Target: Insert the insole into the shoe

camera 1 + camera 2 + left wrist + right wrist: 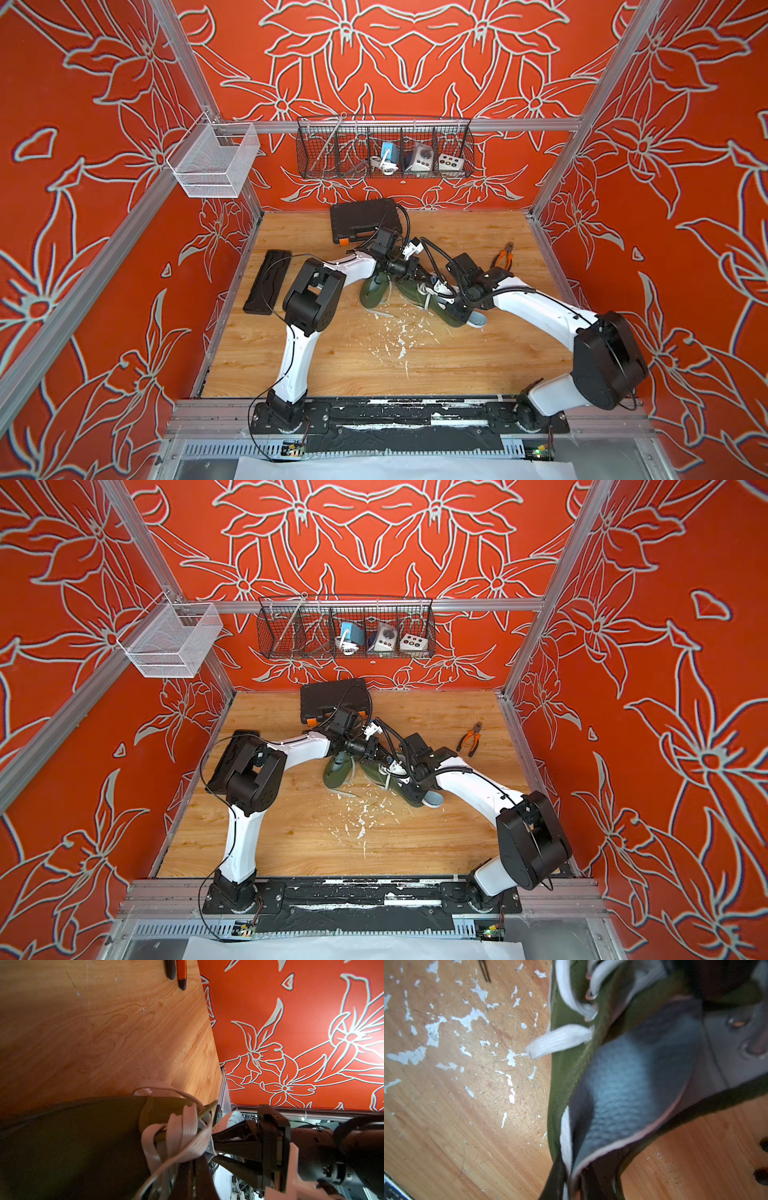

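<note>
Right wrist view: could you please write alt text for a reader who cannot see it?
A blue-grey insole lies partly inside a green shoe with white laces, seen close up and blurred. The wooden table beneath is flecked with white patches.

The olive-green shoe (571, 1076) is showing white laces (560, 1041) and a grey-blue insole (623, 1093); the wood-grain worktop (456, 1130) is bearing white flecks (433, 1030); flower-patterned walls (685, 208) are glowing orange-red.

Left arm (297, 353), right arm (536, 301) — jaws closed
</note>
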{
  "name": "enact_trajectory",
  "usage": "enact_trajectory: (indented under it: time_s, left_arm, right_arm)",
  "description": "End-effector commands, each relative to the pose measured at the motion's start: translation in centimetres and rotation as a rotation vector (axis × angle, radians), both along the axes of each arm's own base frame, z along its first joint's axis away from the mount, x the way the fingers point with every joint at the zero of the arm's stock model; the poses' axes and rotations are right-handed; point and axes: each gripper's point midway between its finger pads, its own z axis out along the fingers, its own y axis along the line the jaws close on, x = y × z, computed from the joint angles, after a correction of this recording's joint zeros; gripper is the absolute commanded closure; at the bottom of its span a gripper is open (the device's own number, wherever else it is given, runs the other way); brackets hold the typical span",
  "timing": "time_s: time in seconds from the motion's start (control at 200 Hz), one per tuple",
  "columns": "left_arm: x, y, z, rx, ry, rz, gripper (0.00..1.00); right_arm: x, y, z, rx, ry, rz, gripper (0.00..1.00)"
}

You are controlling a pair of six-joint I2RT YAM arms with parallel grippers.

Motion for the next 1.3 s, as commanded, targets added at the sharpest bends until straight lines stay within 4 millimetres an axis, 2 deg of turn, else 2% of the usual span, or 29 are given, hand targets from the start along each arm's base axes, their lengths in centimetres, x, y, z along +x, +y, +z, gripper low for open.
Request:
enact_trajectory:
  time_s: [0.0,0.165,0.335,0.46,0.555,0.656,0.756,0.876,1.031,1.156,1.291]
  left_arm:
    - [-0.3,-0.6,2.6,-0.058,-0.058,-0.048,1.0]
    - [-0.1,-0.8,2.3,-0.056,-0.057,-0.048,1.0]
    - [0.3,-0.9,2.3,-0.047,-0.067,-0.04,1.0]
    - [-1.0,-2.1,1.7,-0.03,-0.063,-0.076,1.0]
    - [-1.2,-1.8,1.5,-0.046,-0.056,-0.056,1.0]
    - [-1.6,-1.7,1.2,-0.042,-0.046,-0.062,1.0]
    - [-1.8,-1.7,1.5,-0.06,-0.048,-0.057,1.0]
    - [-1.9,-1.8,1.6,-0.067,-0.045,-0.054,1.0]
    - [-1.8,-1.9,2.0,-0.085,-0.044,-0.044,1.0]
    - [-2.1,-1.9,1.7,-0.087,-0.034,-0.046,1.0]
    - [-2.2,-1.8,1.3,-0.085,-0.025,-0.046,1.0]
  right_arm:
    - [-1.2,0.3,0.9,0.026,0.017,0.122,1.0]
    - [-2.9,-0.4,1.2,0.017,0.066,0.169,1.0]
    - [-3.7,-1.4,1.5,-0.013,0.076,0.154,1.0]
    - [-3.7,-1.8,1.2,-0.047,0.083,0.151,1.0]
    - [-2.8,-3.0,1.0,-0.113,0.043,0.134,1.0]
    - [-1.7,-2.8,1.3,-0.106,-0.033,0.145,1.0]
    - [-0.4,-1.9,1.1,-0.061,-0.052,0.131,1.0]
    - [-0.1,-0.4,0.5,-0.002,0.033,0.118,1.0]
    - [0.6,0.5,-0.3,0.004,0.098,0.09,1.0]
    - [2.3,0.2,-0.8,-0.004,0.024,0.044,1.0]
    - [2.7,0.6,-0.7,0.071,-0.068,0.035,1.0]
